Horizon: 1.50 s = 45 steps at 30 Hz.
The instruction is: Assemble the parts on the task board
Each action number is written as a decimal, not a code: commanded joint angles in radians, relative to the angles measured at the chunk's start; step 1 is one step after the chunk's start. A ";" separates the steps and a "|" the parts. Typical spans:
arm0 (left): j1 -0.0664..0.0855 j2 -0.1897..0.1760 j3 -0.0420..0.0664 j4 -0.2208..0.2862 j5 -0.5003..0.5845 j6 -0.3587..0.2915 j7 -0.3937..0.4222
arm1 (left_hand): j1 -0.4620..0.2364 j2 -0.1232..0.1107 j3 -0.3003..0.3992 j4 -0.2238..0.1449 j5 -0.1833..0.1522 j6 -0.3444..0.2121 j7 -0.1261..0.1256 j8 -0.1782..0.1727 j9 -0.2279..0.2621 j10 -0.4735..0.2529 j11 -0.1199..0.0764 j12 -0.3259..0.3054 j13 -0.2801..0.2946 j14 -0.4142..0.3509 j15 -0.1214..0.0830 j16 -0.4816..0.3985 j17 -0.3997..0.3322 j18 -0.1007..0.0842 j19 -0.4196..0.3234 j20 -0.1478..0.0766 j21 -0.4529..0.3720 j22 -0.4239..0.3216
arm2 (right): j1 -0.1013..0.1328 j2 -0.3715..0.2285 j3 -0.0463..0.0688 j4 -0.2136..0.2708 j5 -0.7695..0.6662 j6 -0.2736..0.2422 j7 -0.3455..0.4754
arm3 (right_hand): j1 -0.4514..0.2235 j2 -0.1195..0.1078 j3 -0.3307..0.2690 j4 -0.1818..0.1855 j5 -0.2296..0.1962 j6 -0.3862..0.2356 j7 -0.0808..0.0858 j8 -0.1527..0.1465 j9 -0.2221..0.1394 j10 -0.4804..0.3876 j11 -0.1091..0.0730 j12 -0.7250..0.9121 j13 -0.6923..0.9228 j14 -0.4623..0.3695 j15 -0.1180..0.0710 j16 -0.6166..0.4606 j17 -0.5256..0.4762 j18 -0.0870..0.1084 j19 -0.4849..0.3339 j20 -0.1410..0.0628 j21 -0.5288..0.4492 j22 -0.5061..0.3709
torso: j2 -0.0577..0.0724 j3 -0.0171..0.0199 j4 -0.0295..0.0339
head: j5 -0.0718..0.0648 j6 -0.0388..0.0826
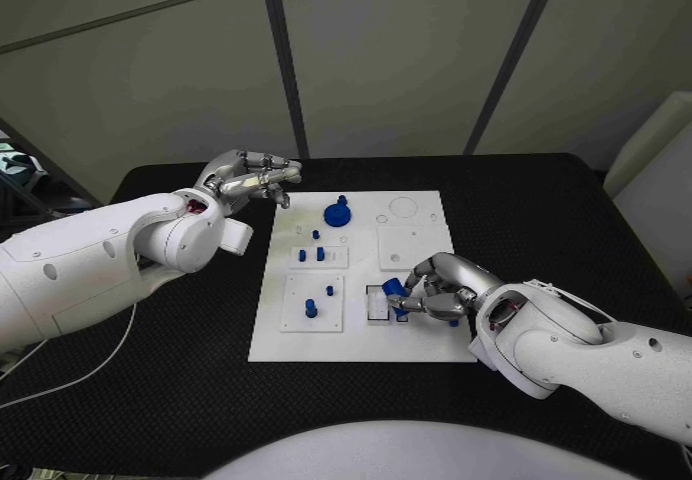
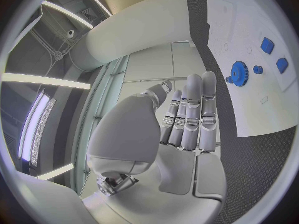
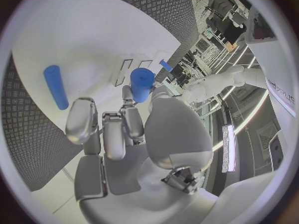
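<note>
The white task board (image 1: 361, 340) lies mid-table. My right hand (image 1: 437, 290) hovers over its near right part and pinches a short blue cylinder (image 1: 392, 289) between thumb and fingertips; the right wrist view shows that cylinder (image 3: 142, 83) above the board (image 3: 74, 35), with a long blue peg (image 3: 56, 87) lying flat beside it. My left hand (image 1: 254, 178) hangs just off the board's far left corner, fingers extended and holding nothing (image 2: 187, 124). A blue gear (image 1: 338, 213) (image 2: 238, 73) sits on the far part of the board. Small blue pegs (image 1: 310, 256) stand in a plate left of centre.
Two more blue pegs (image 1: 313, 310) stand in the near left plate of the board. A raised white square plate (image 1: 404, 245) lies just beyond my right hand. Black table (image 1: 173, 380) surrounds the board on all sides.
</note>
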 commanded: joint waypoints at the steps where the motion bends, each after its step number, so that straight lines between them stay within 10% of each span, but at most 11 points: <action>1: 0.001 0.001 0.001 0.004 0.003 0.011 0.000 | -0.007 0.004 -0.004 -0.001 -0.002 -0.007 0.002 0.007 -0.001 -0.008 0.001 0.006 -0.001 -0.009 0.001 -0.005 -0.001 -0.018 0.004 0.005 -0.003 -0.001 | 0.002 0.015 0.001 -0.010 0.026 0.036 -0.008 | -0.015 0.007 -0.010 0.000 0.001 0.032 -0.021 0.001 0.013 -0.009 -0.005 -0.011 -0.008 0.081 -0.008 0.001 0.134 -0.011 0.001 0.000 0.000 -0.004 | 0.000 -0.0006 0.0015 | 0.003 -0.001; 9: 0.001 0.003 0.001 0.003 0.003 0.011 -0.001 | -0.005 0.005 -0.004 -0.002 -0.002 -0.008 0.002 0.007 -0.001 -0.009 0.001 0.006 -0.001 -0.009 0.000 -0.005 -0.001 -0.018 0.004 0.005 -0.004 -0.002 | 0.002 0.048 0.001 -0.029 0.006 0.068 -0.029 | -0.047 0.015 -0.033 -0.001 -0.051 0.052 -0.027 0.000 0.020 -0.008 -0.010 -0.020 -0.012 0.081 -0.012 0.000 0.132 -0.010 -0.001 -0.004 -0.002 -0.005 | 0.000 0.0007 -0.0017 | 0.010 0.001; 21: 0.001 0.005 0.001 0.004 0.003 0.011 0.000 | -0.005 0.005 -0.004 -0.002 -0.002 -0.008 0.002 0.007 -0.001 -0.009 0.000 0.006 -0.001 -0.009 0.000 -0.005 -0.001 -0.018 0.004 0.005 -0.004 -0.002 | 0.003 0.066 0.001 -0.048 -0.005 0.067 -0.067 | -0.138 0.016 -0.109 -0.001 -0.347 0.057 -0.028 -0.004 0.042 -0.010 -0.010 -0.039 -0.018 0.078 -0.013 -0.007 0.122 -0.008 -0.010 -0.006 -0.012 -0.015 | 0.000 0.0014 -0.0020 | 0.012 0.000; 26: 0.002 0.005 0.001 0.003 0.003 0.011 0.000 | -0.005 0.005 -0.004 -0.002 -0.002 -0.008 0.002 0.008 -0.001 -0.010 0.001 0.007 -0.001 -0.009 0.000 -0.005 -0.001 -0.018 0.005 0.005 -0.004 -0.002 | 0.003 0.072 0.001 -0.054 -0.006 0.063 -0.053 | -0.248 -0.035 -0.114 0.002 -0.480 0.032 -0.019 -0.019 0.045 -0.038 -0.003 -0.086 -0.056 0.076 -0.008 -0.014 0.112 -0.004 -0.024 -0.002 -0.030 -0.036 | 0.000 0.0012 -0.0017 | 0.014 0.005; 30: 0.002 0.006 0.001 0.003 0.003 0.011 0.000 | -0.005 0.005 -0.004 -0.002 -0.002 -0.008 0.002 0.008 -0.001 -0.010 0.001 0.007 -0.001 -0.009 0.000 -0.005 -0.001 -0.018 0.005 0.005 -0.004 -0.002 | 0.004 0.074 0.001 -0.056 -0.006 0.059 -0.044 | -0.318 -0.068 -0.065 0.003 -0.490 0.018 -0.012 -0.031 0.045 -0.062 0.004 -0.123 -0.086 0.075 -0.002 -0.017 0.110 -0.001 -0.033 0.004 -0.043 -0.050 | 0.000 0.0016 -0.0024 | 0.015 0.006; 45: 0.002 0.008 0.001 0.000 0.003 0.012 -0.002 | -0.004 0.006 -0.003 -0.003 -0.001 -0.009 0.002 0.008 0.000 -0.011 0.001 0.008 -0.001 -0.009 0.000 -0.005 -0.002 -0.018 0.005 0.005 -0.005 -0.003 | 0.004 0.071 0.001 -0.046 -0.008 0.072 -0.002 | -0.290 -0.035 -0.026 -0.001 -0.469 0.031 -0.014 -0.029 0.053 -0.047 0.002 -0.105 -0.068 0.076 -0.002 -0.017 0.112 -0.001 -0.029 0.006 -0.040 -0.045 | 0.000 0.0023 -0.0033 | 0.012 0.010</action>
